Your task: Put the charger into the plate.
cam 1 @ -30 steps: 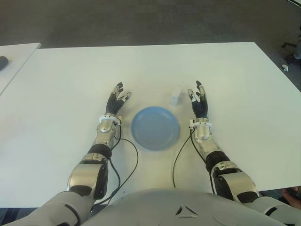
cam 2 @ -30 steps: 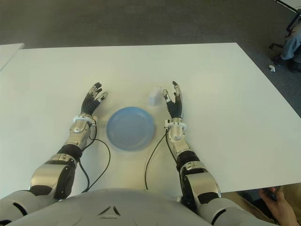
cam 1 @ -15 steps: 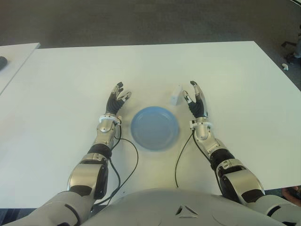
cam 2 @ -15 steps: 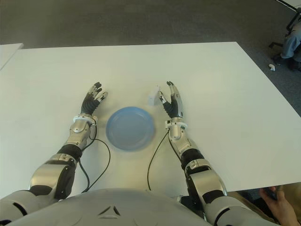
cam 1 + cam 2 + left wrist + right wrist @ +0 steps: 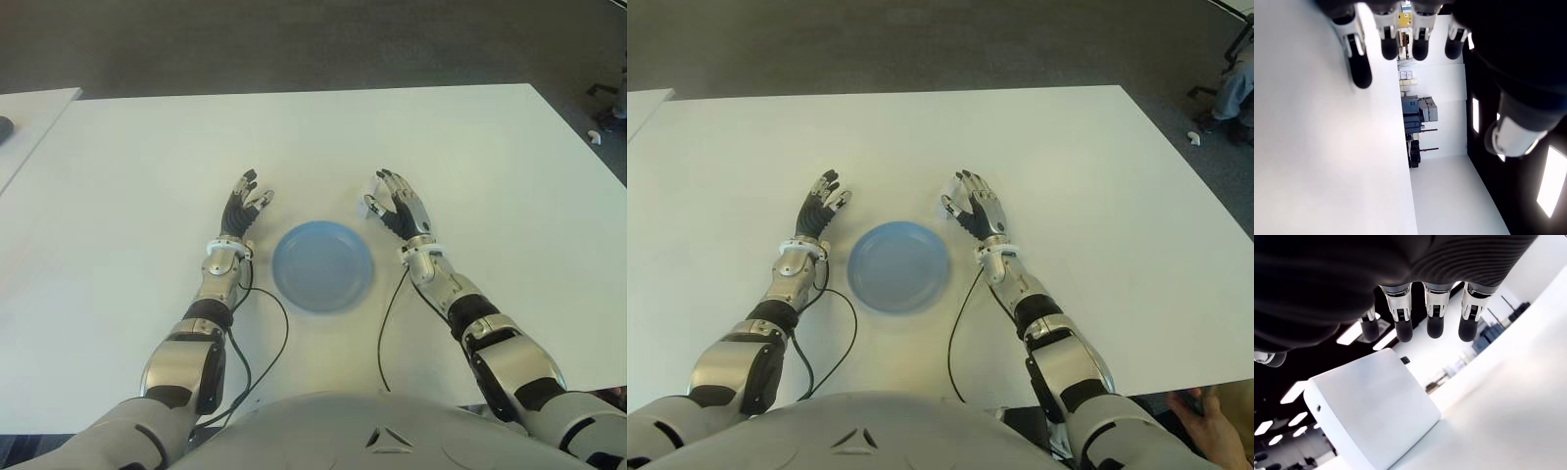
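A small white charger (image 5: 1371,421) lies on the white table (image 5: 470,147) just beyond the right rim of the round blue plate (image 5: 322,265). My right hand (image 5: 390,201) hovers over the charger from the right, fingers (image 5: 1432,313) extended above it and holding nothing. In the eye views only the charger's left edge (image 5: 367,205) shows past the hand. Whether the fingers touch it I cannot tell. My left hand (image 5: 245,204) shows left of the plate, fingers (image 5: 1361,63) spread and holding nothing. The plate holds nothing.
Black cables (image 5: 279,338) run from both wrists back toward my body, passing either side of the plate. A second table (image 5: 29,117) stands at the far left with a dark object (image 5: 5,125) on it. A person's hand (image 5: 1215,423) shows at the lower right corner.
My right hand has swung left and tipped over the charger, now covering most of it. The left hand, plate and charger have not moved.
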`<act>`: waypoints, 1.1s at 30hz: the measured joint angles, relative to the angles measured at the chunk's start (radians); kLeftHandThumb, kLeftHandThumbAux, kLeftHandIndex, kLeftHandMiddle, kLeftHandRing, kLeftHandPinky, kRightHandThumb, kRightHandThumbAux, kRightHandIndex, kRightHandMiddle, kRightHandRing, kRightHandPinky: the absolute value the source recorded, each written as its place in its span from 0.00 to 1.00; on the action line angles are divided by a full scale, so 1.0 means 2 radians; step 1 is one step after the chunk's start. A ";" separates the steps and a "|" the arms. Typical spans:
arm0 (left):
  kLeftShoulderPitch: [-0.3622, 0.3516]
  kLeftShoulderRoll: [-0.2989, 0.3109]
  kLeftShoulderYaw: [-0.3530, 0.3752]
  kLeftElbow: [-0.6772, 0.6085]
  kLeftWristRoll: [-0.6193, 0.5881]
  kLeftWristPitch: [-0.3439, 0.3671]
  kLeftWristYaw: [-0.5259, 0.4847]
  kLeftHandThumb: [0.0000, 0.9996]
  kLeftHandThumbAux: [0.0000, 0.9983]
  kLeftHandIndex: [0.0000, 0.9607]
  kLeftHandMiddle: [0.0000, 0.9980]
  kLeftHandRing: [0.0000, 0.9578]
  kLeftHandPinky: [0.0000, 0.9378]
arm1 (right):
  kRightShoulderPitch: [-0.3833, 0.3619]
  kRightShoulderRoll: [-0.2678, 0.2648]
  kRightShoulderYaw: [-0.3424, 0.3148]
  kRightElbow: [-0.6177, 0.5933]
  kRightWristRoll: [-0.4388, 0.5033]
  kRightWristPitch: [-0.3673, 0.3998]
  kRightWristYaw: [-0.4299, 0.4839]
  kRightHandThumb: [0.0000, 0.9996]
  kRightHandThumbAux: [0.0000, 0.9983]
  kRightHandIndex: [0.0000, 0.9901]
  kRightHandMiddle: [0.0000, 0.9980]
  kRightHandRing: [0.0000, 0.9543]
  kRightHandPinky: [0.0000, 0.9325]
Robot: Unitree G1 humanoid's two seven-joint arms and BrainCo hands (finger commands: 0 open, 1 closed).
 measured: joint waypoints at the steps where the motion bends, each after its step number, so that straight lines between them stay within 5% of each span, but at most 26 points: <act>1: 0.000 0.000 0.000 0.000 0.000 0.000 0.000 0.18 0.63 0.00 0.00 0.00 0.02 | -0.002 -0.001 0.002 -0.001 -0.001 0.003 0.001 0.35 0.10 0.00 0.00 0.00 0.00; 15: 0.000 0.000 0.000 0.000 0.000 0.000 0.000 0.17 0.63 0.00 0.00 0.00 0.00 | -0.048 -0.007 0.042 0.015 -0.027 0.057 0.048 0.37 0.11 0.00 0.00 0.00 0.00; 33: 0.000 0.000 0.000 -0.001 0.000 0.000 0.000 0.16 0.63 0.00 0.00 0.00 0.00 | -0.097 -0.017 0.082 0.042 -0.045 0.071 0.081 0.35 0.10 0.00 0.00 0.00 0.00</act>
